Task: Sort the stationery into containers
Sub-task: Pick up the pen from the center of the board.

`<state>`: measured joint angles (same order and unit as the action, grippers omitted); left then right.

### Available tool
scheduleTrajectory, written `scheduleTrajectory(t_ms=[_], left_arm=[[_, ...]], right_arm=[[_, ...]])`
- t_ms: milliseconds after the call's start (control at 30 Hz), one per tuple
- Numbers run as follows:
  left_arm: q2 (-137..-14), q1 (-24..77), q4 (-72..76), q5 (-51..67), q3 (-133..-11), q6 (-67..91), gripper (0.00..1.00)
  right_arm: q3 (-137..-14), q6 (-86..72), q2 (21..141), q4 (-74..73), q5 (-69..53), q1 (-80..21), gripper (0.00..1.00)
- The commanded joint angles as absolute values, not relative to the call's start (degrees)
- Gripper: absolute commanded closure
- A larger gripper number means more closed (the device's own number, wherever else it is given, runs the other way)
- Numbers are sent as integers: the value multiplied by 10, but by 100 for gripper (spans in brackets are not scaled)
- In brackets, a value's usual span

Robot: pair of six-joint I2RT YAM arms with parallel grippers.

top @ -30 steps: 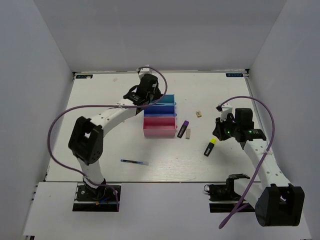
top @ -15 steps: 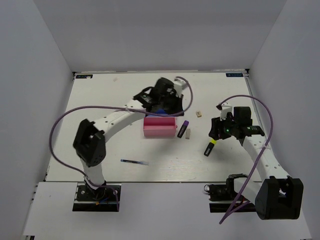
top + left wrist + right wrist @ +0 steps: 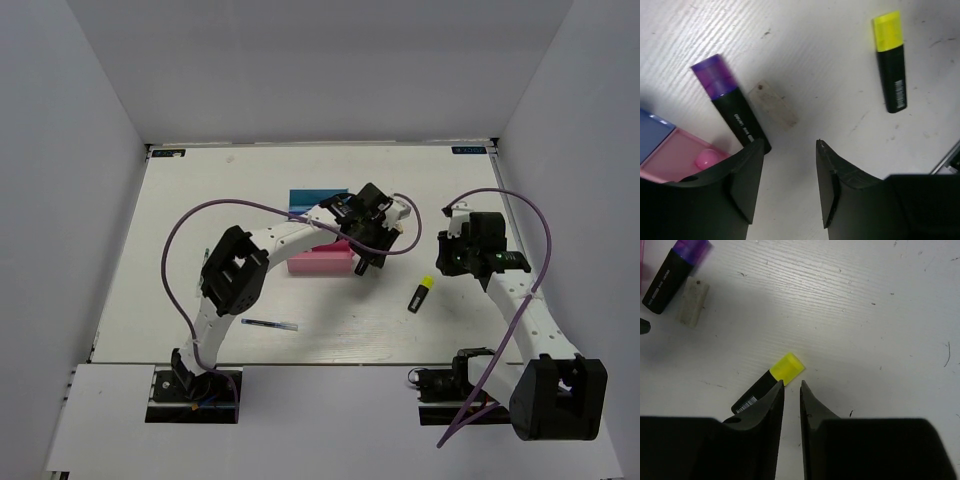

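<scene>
Top and wrist views of the sorting scene, with positions given relative to the pink bin [image 3: 320, 264], the nearest of three joined containers; the teal bin [image 3: 316, 197] is at the far end, and the blue bin [image 3: 651, 133] between them is largely covered by the left arm in the top view. The left arm reaches across the row, and the left gripper [image 3: 789, 150] hangs just off the pink bin's right side, its jaws spread apart and holding nothing. Below it lie a purple-capped highlighter [image 3: 730, 102], touching or nearly touching the bin's right wall, and a beige eraser [image 3: 772, 104] just beyond, alongside it. A small pink rounded knob [image 3: 705, 159] sits on the outside of the pink bin's right wall. A yellow-capped highlighter [image 3: 774, 380] lies farther to the right of the bin, well apart from the eraser. The right gripper [image 3: 791, 386] is poised above it, jaws drawn to a narrow slit and grasping nothing. A thin blue pen [image 3: 269, 323] lies on the table [image 3: 200, 220] toward the near left of the bin.
</scene>
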<state>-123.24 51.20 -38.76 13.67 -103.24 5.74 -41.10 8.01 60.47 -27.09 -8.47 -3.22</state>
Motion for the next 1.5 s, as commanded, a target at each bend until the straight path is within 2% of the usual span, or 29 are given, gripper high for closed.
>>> scheduleTrajectory(t_ms=[0, 300, 600, 1467], left_arm=[[-1222, 517, -396, 74, -1056, 31, 43], [-1266, 510, -393, 24, -1094, 22, 41], [-1300, 511, -352, -20, -1102, 38, 49], [-1340, 524, -271, -85, -1061, 46, 53]], right_arm=[[-436, 76, 602, -271, -79, -31, 77], [-437, 74, 594, -272, -85, -31, 74], [-434, 76, 591, -270, -91, -31, 74], [-434, 76, 592, -270, -98, -30, 74]])
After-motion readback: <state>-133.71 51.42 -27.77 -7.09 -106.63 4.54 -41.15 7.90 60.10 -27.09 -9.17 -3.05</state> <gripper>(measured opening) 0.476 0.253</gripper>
